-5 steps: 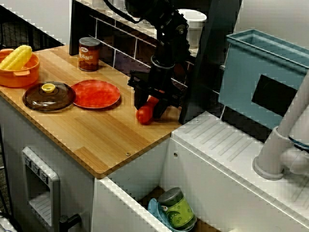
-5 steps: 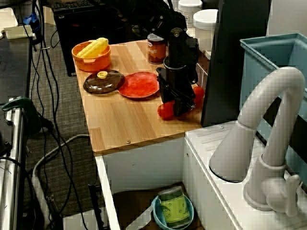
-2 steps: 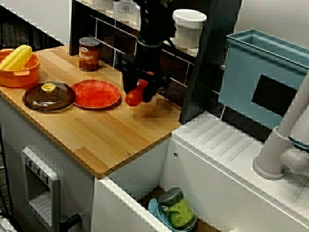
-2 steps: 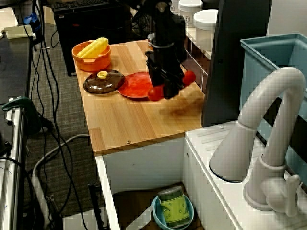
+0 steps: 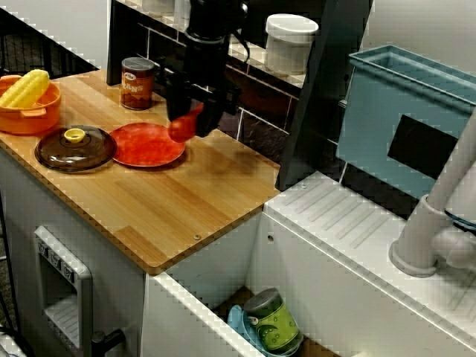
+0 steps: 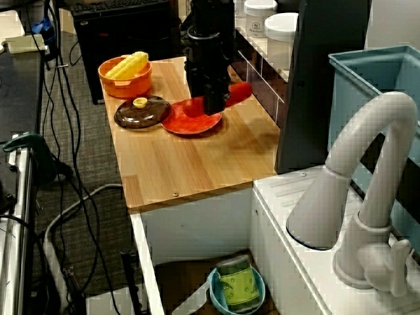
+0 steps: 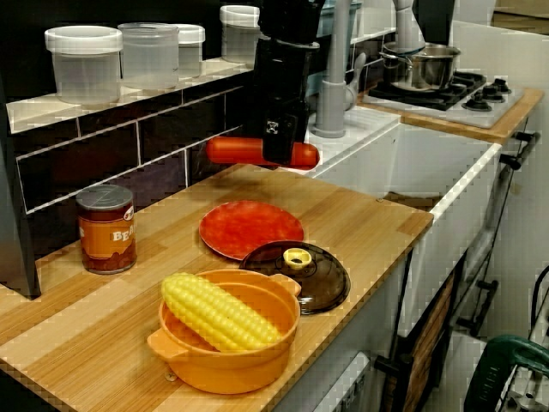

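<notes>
My gripper is shut on a red sausage, which it holds level in the air. In the view from the counter's far end the sausage hangs above the back edge of a red plate on the wooden counter. In the front view the sausage sticks out below the gripper, over the plate's right rim. From the sink side, the sausage pokes out to the right of the gripper, above the plate.
Left of the plate lie a brown glass lid and an orange pot holding a corn cob. A tin can stands by the tiled back wall. White-lidded jars line the shelf. The sink, faucet and blue rack lie to the right.
The gripper has lifted the sausage from the counter's right end near the black post and carried it left, so it now hangs over the red plate.
</notes>
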`<action>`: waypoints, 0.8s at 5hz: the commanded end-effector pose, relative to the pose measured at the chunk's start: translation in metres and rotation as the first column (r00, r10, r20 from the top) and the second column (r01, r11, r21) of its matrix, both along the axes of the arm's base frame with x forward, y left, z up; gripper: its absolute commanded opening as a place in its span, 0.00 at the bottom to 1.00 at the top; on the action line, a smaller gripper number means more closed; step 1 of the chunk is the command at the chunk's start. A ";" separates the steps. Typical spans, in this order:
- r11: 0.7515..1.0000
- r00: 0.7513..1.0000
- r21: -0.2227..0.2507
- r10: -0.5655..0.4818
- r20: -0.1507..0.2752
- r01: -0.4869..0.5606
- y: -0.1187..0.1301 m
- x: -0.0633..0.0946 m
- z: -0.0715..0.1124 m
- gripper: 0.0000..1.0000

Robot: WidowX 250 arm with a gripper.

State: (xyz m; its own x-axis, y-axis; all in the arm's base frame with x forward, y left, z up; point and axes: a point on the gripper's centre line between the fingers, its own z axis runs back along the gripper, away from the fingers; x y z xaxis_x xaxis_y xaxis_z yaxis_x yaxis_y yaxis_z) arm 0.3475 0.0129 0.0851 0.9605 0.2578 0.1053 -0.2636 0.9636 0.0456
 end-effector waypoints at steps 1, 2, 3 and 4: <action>1.000 0.993 -0.013 0.021 0.114 -0.020 0.038 -0.013 0.043 0.00; 1.000 0.995 -0.017 0.016 0.100 -0.014 0.051 -0.022 0.049 0.00; 0.999 0.998 0.002 -0.053 0.044 0.053 0.065 -0.029 0.054 0.00; 0.997 0.995 0.027 -0.073 0.070 0.071 0.084 -0.038 0.060 0.00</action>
State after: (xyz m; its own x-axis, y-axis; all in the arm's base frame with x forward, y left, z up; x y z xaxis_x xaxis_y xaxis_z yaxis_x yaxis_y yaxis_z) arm 0.3043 0.0927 0.1192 0.9769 0.1893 0.0996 -0.1942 0.9801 0.0421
